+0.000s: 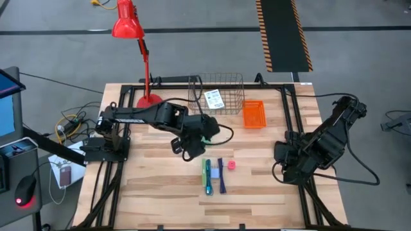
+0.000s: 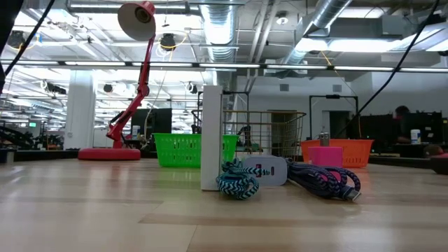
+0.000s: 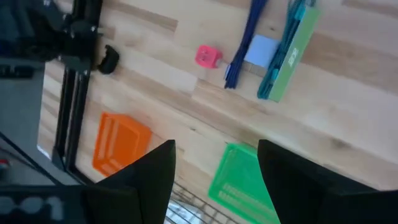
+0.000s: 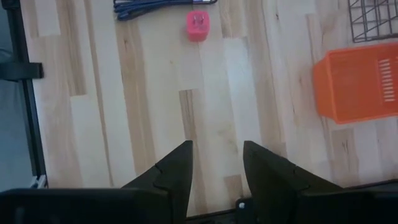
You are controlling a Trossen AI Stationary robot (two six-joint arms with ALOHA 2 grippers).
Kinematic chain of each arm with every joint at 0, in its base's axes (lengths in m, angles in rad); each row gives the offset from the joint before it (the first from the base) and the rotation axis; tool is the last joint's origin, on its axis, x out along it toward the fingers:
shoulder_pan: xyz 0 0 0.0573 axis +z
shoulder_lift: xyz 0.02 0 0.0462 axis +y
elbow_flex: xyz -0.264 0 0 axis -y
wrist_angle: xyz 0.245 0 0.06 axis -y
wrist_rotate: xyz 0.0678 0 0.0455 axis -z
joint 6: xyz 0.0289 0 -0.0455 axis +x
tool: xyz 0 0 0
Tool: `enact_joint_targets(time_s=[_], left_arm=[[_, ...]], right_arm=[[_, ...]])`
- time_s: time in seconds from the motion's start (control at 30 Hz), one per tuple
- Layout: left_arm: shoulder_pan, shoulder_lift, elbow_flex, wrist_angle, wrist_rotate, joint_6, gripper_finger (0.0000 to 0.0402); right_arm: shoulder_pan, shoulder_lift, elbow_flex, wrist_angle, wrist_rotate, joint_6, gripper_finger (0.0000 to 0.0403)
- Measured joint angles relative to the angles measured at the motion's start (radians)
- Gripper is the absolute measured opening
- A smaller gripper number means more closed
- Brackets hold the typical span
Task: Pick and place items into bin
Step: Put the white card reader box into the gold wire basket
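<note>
The teal-green bundled cable, the dark blue bundled cable and the small pale blue-grey block (image 1: 214, 172) between them lie flat on the table's near middle. The pink-red block (image 1: 231, 165) sits just right of them. The white printed packet (image 1: 214, 99) lies inside the wire basket (image 1: 216, 92). My left gripper (image 1: 194, 142) hangs open over a small green basket (image 3: 239, 180), its fingers to either side and above it. In the left wrist view the bundled cables and the pink-red block (image 3: 208, 56) lie beyond the left gripper (image 3: 217, 168). My right gripper (image 4: 217, 165) waits open at the table's right.
An orange basket (image 1: 253, 114) sits right of the wire basket at the table's far side. The red desk lamp (image 1: 138, 48) stands at the far left corner. Bare wood lies between the pink-red block (image 4: 198, 25) and my right gripper (image 1: 280, 156).
</note>
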Motion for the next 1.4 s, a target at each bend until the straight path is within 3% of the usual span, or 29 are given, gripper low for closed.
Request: enact_joint_targets(time_s=[0.23,1.03,1.4], left_arm=[[0.018,0.076,0.0,-0.016,-0.001,0.055,0.0217],[0.001,0.115,-0.002,-0.052,-0.039,-0.1,0.0217],[0.001,0.115,-0.002,-0.014,-0.025,-0.319,0.0217]], right_arm=[[0.0,0.0,0.0,-0.001,0.0,0.0,0.0138],[0.001,0.001,0.0,0.0,0.0,0.0,0.0138],[0.001,0.001,0.0,0.0,-0.002,0.0,0.0139]])
